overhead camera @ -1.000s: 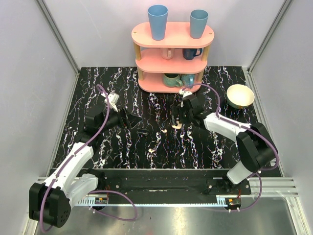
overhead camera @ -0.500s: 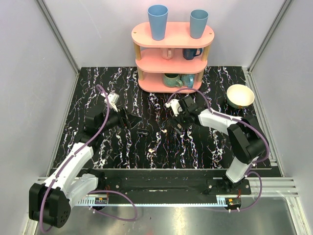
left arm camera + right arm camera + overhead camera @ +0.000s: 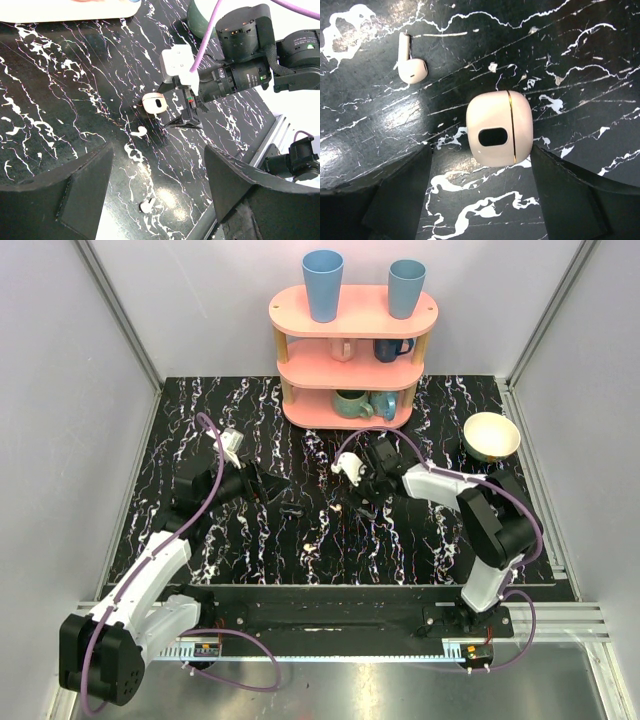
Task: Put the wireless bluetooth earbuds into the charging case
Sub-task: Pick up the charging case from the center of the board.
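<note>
From above, my left hand hangs over the black marbled desk left of centre with its fingers apart and nothing between them. My right hand reaches low over the middle of the desk, in front of the pink shelf. The first earbud lies just left of that hand, and the second earbud lies nearer to me. I cannot pick out the charging case here, since the right hand covers that spot. A cream bowl sits at the far right, well apart from everything else. From my left wrist, my two dark fingers frame the bottom of the view, spread wide and empty. Beyond them the charging case lies on the desk just beside the tips of my right hand. The first earbud is close in front of the case, and the second earbud lies nearer, between my own fingers' line of sight. From my right wrist, the fingers stand wide apart on either side of the charging case. It lies flat and closed, showing a thin seam and a dark oval. I cannot tell whether either finger touches it. The first earbud lies beyond it to the left, apart from the case.
</note>
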You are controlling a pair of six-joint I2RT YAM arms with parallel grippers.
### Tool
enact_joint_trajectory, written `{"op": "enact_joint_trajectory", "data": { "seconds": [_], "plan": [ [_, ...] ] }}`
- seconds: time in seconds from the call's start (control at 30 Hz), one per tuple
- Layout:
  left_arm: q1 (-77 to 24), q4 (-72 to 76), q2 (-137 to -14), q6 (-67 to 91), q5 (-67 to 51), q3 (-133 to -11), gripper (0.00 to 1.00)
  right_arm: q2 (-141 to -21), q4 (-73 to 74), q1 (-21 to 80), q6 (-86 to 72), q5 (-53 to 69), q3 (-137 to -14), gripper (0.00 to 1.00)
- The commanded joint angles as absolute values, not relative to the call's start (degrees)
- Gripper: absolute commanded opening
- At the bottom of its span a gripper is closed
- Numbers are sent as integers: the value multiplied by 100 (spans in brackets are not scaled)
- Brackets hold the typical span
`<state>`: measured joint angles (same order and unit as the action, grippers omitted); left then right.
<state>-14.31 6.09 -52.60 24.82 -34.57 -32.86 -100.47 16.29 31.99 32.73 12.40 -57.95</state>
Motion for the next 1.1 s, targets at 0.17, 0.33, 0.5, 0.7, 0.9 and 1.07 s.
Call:
{"op": "enact_joint_trajectory", "data": {
  "seconds": [0.17, 0.33, 0.5, 0.7, 0.9, 1.07],
  "plan": [
    [-1450, 791, -5168, 2391, -3498, -3287, 77, -10327, 2092, 2909, 3665, 2021, -6214, 73],
    [-1450, 773, -5159, 2391, -3489, -3287, 77, -10336, 2180, 2857, 3665, 2118, -6144, 64],
    [-1450, 800, -5150, 2408, -3489, -3270, 78, -10459, 2171, 2856, 3578, 1978, -6354, 74],
    [-1450, 800, -5150, 2408, -3472, -3252, 78, -10591, 2232, 2856, 3191, 1776, -6574, 80],
    [-1450, 826, -5159, 2426, -3463, -3243, 78, -10635, 2443, 2856, 2743, 1766, -6785, 81],
    [-1450, 826, -5150, 2426, -3463, -3243, 78, -10626, 2470, 2856, 2418, 1863, -6820, 82]
  ]
}}
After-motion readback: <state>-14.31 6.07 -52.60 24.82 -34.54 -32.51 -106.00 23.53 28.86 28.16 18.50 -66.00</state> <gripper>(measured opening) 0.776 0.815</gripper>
